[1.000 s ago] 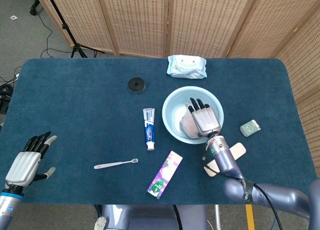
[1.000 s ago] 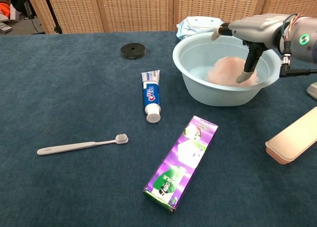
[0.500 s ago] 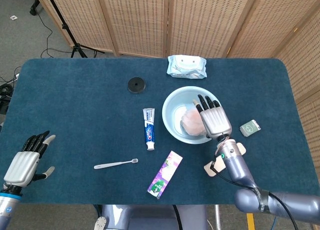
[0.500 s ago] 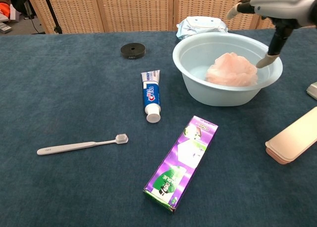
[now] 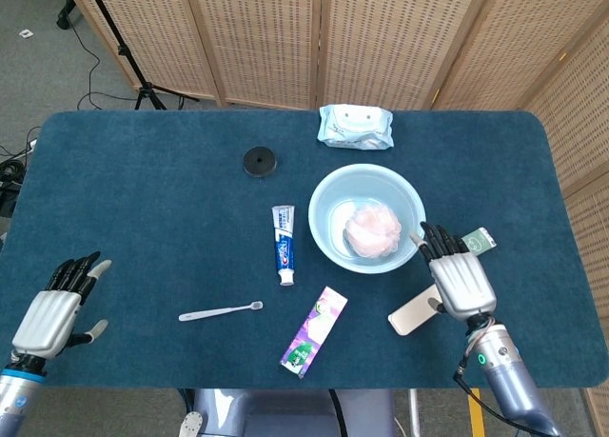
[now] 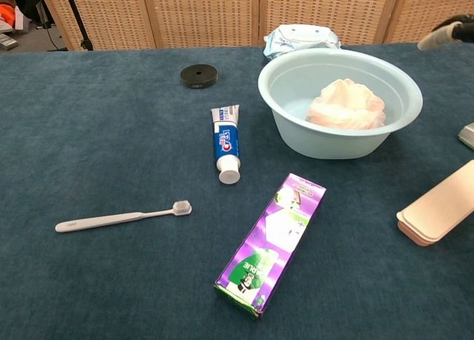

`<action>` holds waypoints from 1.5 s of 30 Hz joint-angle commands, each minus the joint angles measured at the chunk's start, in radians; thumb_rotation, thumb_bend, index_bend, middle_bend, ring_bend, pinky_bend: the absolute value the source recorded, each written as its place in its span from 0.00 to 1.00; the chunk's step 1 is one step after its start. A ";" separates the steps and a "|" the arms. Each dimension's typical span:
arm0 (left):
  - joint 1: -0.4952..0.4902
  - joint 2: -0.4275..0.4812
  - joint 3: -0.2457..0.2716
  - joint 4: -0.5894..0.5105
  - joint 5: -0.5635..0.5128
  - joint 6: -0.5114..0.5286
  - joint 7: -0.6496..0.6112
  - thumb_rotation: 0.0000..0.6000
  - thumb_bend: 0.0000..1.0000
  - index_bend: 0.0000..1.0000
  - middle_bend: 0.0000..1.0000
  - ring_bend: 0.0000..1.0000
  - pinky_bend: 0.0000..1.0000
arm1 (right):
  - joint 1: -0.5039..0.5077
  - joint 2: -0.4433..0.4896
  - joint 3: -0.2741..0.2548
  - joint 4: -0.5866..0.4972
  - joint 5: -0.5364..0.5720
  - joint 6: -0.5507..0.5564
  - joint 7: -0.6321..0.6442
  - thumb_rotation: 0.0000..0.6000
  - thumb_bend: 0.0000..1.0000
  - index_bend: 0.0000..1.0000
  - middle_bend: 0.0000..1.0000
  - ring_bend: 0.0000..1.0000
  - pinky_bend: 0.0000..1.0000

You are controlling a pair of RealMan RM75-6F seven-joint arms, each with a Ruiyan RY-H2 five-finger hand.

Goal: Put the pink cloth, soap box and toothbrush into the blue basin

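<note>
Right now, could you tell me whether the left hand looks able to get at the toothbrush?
Probably yes: the left hand is open, and only bare table lies between it and the toothbrush, with nothing in the way.

Table (image 5: 143, 170): you have a dark blue cloth over it.
Far edge: wipes pack (image 5: 355, 126), black disc (image 5: 259, 161).
Middle: blue basin (image 5: 328, 204), toothpaste tube (image 5: 284, 244).
Near you: toothbrush (image 5: 220, 311), purple box (image 5: 315, 330), soap box (image 5: 414, 312).
Right: small green item (image 5: 476, 243).
</note>
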 commanded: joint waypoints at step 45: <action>0.000 -0.007 0.021 -0.015 0.035 -0.003 0.017 1.00 0.24 0.00 0.00 0.00 0.00 | -0.091 -0.181 0.002 0.311 -0.124 -0.261 0.205 1.00 0.10 0.33 0.13 0.06 0.16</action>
